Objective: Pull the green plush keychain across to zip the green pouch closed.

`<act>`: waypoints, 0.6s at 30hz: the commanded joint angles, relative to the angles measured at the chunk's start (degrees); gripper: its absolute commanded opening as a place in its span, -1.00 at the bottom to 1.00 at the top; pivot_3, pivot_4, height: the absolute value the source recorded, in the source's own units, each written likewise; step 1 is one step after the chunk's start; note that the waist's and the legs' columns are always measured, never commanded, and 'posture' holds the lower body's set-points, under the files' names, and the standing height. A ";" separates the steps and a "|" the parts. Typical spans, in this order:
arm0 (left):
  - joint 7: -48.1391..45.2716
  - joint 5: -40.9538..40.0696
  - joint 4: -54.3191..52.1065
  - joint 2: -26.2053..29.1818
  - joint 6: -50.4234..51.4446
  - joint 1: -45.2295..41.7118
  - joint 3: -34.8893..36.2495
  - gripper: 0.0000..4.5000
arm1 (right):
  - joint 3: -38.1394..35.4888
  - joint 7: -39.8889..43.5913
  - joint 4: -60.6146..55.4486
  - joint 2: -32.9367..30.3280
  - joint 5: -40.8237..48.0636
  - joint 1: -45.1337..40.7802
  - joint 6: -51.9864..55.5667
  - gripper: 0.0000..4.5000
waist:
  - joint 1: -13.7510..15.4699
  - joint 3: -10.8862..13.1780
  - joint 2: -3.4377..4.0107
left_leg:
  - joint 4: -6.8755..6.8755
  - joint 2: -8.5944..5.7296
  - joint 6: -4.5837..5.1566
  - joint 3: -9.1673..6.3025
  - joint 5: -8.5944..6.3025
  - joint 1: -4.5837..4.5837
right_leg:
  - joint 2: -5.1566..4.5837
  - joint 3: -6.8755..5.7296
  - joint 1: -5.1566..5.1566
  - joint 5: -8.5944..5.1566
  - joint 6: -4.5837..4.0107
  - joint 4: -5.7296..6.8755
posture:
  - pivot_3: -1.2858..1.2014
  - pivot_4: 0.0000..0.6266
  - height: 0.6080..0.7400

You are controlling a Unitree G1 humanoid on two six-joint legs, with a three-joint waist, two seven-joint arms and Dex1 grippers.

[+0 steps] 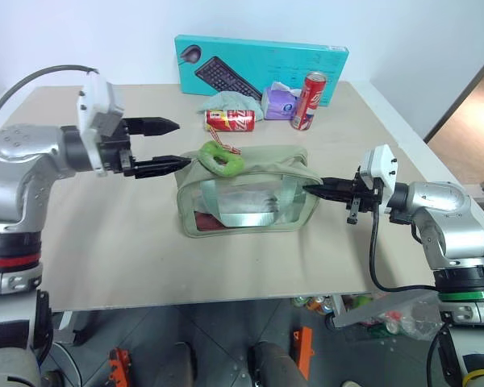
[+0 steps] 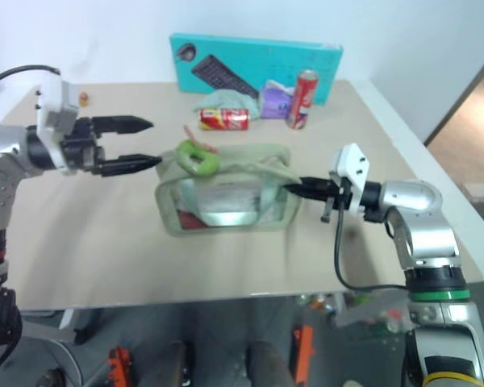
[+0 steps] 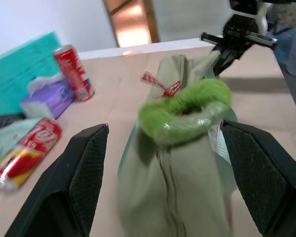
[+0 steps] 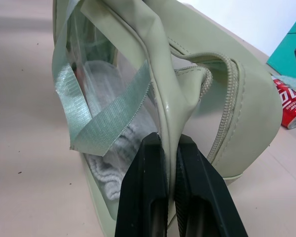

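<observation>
The green pouch (image 1: 262, 161) stands mid-table, its clear window facing me and a strap band across it. Resting on its top at the left end is the green plush keychain (image 1: 220, 159), a fuzzy lime ring with a red-pink bow. Just left of the keychain, my left gripper (image 1: 180, 143) is open and holds nothing; its lower fingertip is close to the pouch's left end. In the left wrist view the keychain (image 3: 185, 111) lies ahead between the spread fingers (image 3: 84, 168), apart from both. My right gripper (image 1: 310, 190) is shut on the pouch's right end, pinching its edge (image 4: 170, 123).
Along the table's back stand a teal keyboard box (image 1: 262, 68), an upright red can (image 1: 309, 101) and a purple tissue pack (image 1: 281, 102). A pale teal cloth (image 1: 226, 101) and a red can on its side (image 1: 230, 119) lie behind the pouch. Bare table (image 1: 105, 242) surrounds the pouch.
</observation>
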 commanded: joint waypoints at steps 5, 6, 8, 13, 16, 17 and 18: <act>12.65 -3.11 -13.58 -5.20 1.34 15.76 4.39 0.67 | -0.06 0.60 1.15 0.61 -0.31 -2.72 -1.69 -1.00 | 0.03 0.00 -0.01 | 0.00 0.00 0.00 0.06 0.00 0.06 | -0.03 0.06 0.03 0.00 0.00 0.04 | 0.03 -0.52 1.00; 14.45 -2.82 -14.33 -6.56 1.09 17.39 4.13 0.67 | 0.04 0.66 1.30 0.67 -0.36 -2.88 -1.72 -1.00 | 0.03 0.00 -0.01 | 0.02 0.02 -0.01 0.04 0.01 0.04 | -0.01 0.04 0.03 0.02 -0.02 0.04 | 0.03 -0.52 1.00; 16.74 -1.97 -14.91 -8.13 0.13 19.05 3.68 0.67 | 0.12 0.79 1.41 0.68 -0.44 -3.04 -1.79 -1.00 | 0.03 0.00 -0.02 | 0.03 0.02 -0.02 0.03 0.02 0.06 | -0.01 0.04 0.05 0.04 -0.02 0.04 | 0.03 -0.52 1.00; 19.50 -1.87 -14.60 -10.59 -1.64 19.87 2.72 0.57 | -0.14 1.02 1.37 0.36 -0.41 -3.17 -1.59 -1.00 | 0.04 -0.01 -0.01 | 0.02 0.01 0.02 0.03 0.06 0.10 | 0.01 0.05 0.05 0.11 -0.05 0.04 | 0.03 -0.52 1.00; 21.00 -1.55 -14.20 -12.04 -2.90 19.68 1.83 0.17 | -0.31 1.02 0.97 0.17 -0.36 -2.85 -1.43 -1.00 | 0.05 -0.01 -0.01 | 0.02 0.00 0.01 0.06 0.06 0.10 | 0.01 0.08 0.05 0.10 -0.04 0.04 | 0.03 -0.52 1.00; 21.12 -1.66 -14.27 -12.35 -3.10 19.64 1.47 -0.02 | -0.34 1.01 0.78 0.14 -0.34 -2.70 -1.39 -1.00 | 0.05 -0.01 -0.01 | 0.02 0.00 0.01 0.06 0.06 0.09 | 0.01 0.07 0.05 0.10 -0.04 0.04 | 0.03 -0.52 1.00; 21.43 -1.57 -14.34 -12.61 -3.19 19.56 1.05 -0.17 | -0.38 0.97 0.53 0.09 -0.31 -2.54 -1.30 -1.00 | 0.05 -0.01 -0.01 | 0.01 0.00 0.01 0.06 0.06 0.09 | 0.01 0.07 0.05 0.10 -0.04 0.04 | 0.03 -0.52 1.00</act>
